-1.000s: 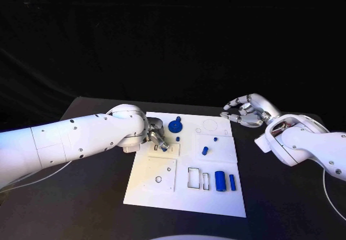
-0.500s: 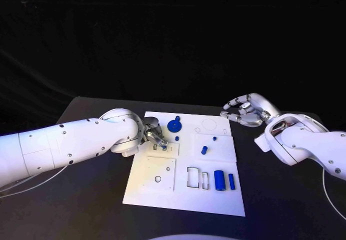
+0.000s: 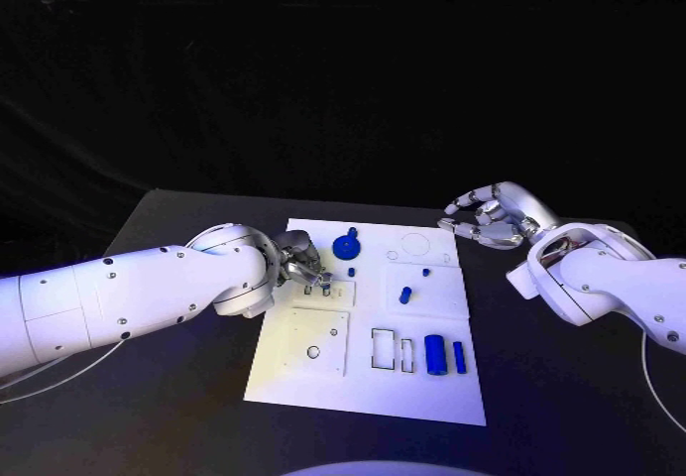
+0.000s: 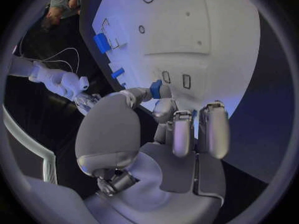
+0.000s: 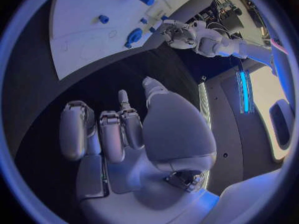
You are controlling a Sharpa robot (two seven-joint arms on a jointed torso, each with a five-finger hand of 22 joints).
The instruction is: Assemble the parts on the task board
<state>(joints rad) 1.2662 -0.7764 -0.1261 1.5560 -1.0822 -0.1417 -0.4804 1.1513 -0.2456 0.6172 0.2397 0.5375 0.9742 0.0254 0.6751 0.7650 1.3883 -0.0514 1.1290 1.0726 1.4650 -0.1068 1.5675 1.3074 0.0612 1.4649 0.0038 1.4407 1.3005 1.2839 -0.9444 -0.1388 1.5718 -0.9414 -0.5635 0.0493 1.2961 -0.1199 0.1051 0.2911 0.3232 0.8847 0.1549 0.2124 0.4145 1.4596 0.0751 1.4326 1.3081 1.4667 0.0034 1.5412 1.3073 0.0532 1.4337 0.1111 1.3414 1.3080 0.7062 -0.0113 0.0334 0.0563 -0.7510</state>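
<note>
The white task board (image 3: 429,397) lies in the middle of the black table. My left hand (image 3: 304,266) is over the board's far left part. It pinches a small blue part (image 4: 156,89) between thumb and a fingertip, just above two small rectangular slots (image 4: 176,79). A blue round knob (image 3: 346,246) and a small blue peg (image 3: 352,271) sit just right of that hand. My right hand (image 3: 494,220) hovers off the board's far right corner, fingers loosely bent, holding nothing.
More blue parts lie on the board: a short oblong (image 3: 404,295), a tiny peg (image 3: 426,272), and near the front a thick cylinder (image 3: 434,355) beside a thinner one (image 3: 460,359). Empty rectangular slots (image 3: 386,350) sit left of them.
My left hand has turned a little with the small blue part, but has hardly shifted. The right hand has barely moved.
</note>
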